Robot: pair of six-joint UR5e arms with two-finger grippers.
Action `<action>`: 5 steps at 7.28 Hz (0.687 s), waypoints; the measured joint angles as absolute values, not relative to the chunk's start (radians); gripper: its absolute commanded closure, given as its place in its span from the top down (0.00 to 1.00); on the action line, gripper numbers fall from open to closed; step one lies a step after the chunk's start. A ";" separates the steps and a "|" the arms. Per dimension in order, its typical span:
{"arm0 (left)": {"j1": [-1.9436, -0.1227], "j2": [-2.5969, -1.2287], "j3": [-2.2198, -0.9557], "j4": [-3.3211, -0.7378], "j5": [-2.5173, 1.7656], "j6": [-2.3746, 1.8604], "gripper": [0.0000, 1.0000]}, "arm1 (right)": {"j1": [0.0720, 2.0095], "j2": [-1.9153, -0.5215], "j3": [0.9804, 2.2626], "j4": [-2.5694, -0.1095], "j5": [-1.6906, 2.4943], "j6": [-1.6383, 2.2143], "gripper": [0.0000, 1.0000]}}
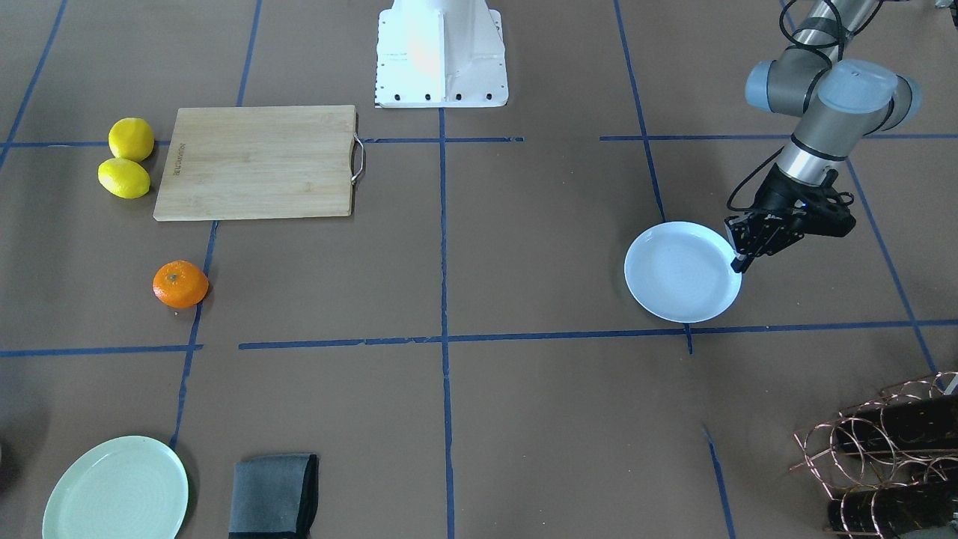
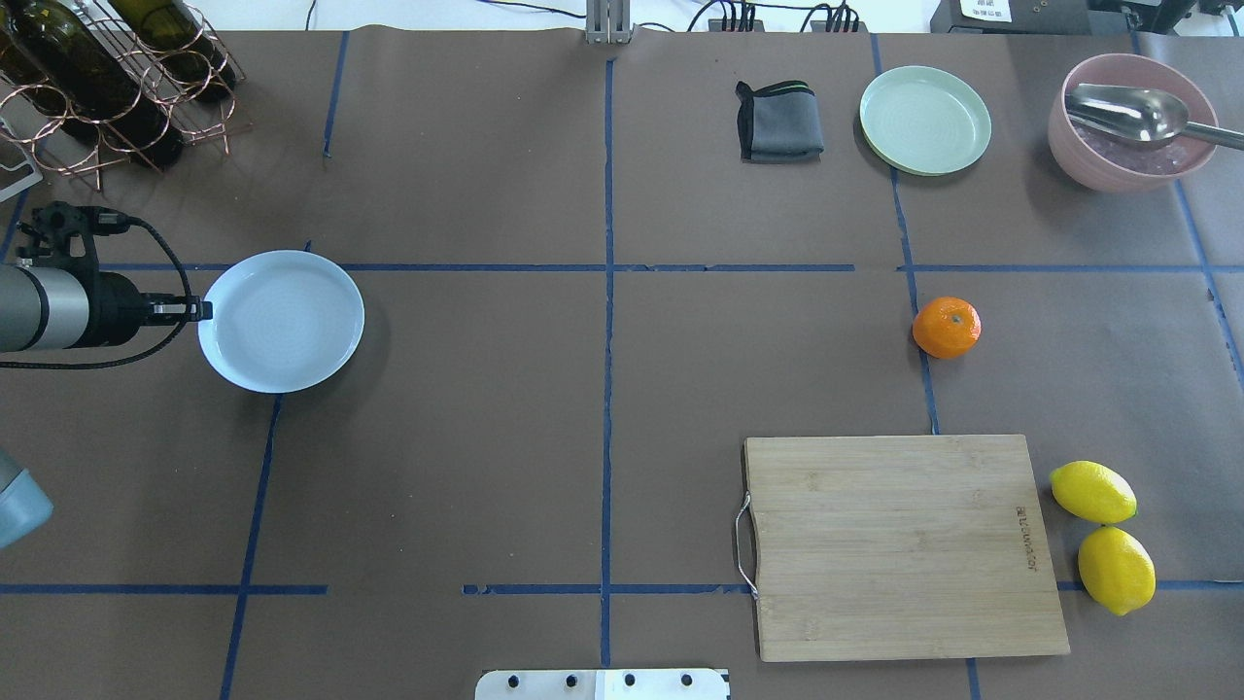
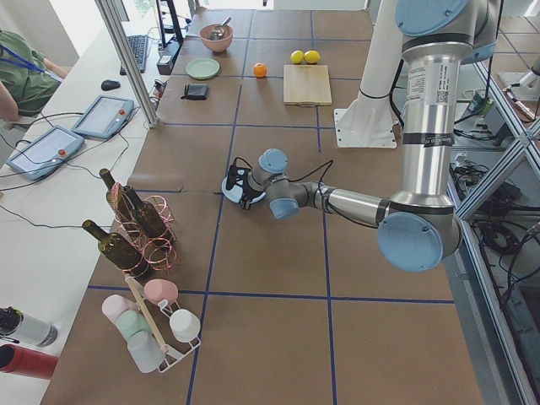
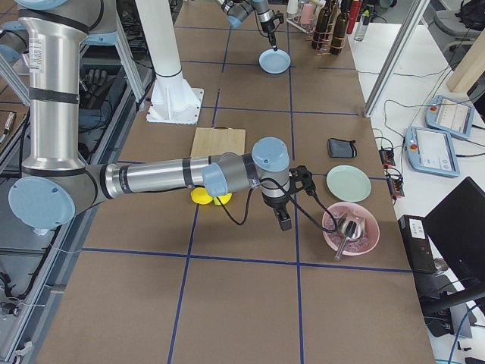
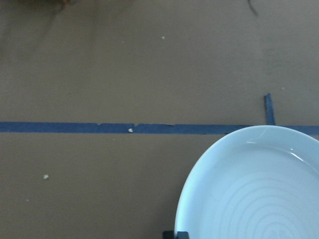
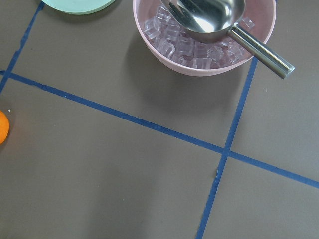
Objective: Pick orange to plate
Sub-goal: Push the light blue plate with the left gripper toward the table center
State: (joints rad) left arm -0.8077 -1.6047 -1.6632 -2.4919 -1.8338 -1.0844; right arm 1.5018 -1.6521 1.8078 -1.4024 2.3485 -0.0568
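The orange (image 2: 947, 328) sits alone on the brown table, right of centre in the overhead view and at the left edge of the right wrist view (image 6: 1, 127). Far to its left lies the pale bluish-white plate (image 2: 282, 321). My left gripper (image 2: 202, 311) is at the plate's left rim (image 1: 737, 278), its fingers pinched together on the edge; the left wrist view shows the plate (image 5: 259, 189) just ahead. My right gripper (image 4: 285, 223) shows only in the exterior right view, hovering near the pink bowl, and it is open.
A wooden cutting board (image 2: 899, 544) lies near the robot's base, with two lemons (image 2: 1093, 492) to its right. At the far side stand a green plate (image 2: 925, 120), a folded grey cloth (image 2: 777, 122) and a pink bowl (image 2: 1132, 122) of ice with a metal scoop. A wine rack (image 2: 107, 87) stands at the far left.
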 measured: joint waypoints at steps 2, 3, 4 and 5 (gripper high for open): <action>-0.794 -1.779 -1.636 -2.445 -1.830 -1.237 0.00 | 1.502 -1.652 1.808 -1.403 2.349 -0.057 1.00; -0.755 -1.898 -1.609 -2.370 -1.819 -1.336 0.00 | 1.502 -1.652 1.808 -1.403 2.349 -0.057 1.00; -0.696 -1.996 -1.588 -2.297 -1.787 -1.418 0.00 | 1.502 -1.652 1.807 -1.404 2.349 -0.057 1.00; -0.631 -2.069 -1.565 -2.247 -1.734 -1.472 0.00 | 1.502 -1.652 1.807 -1.404 2.349 -0.056 1.00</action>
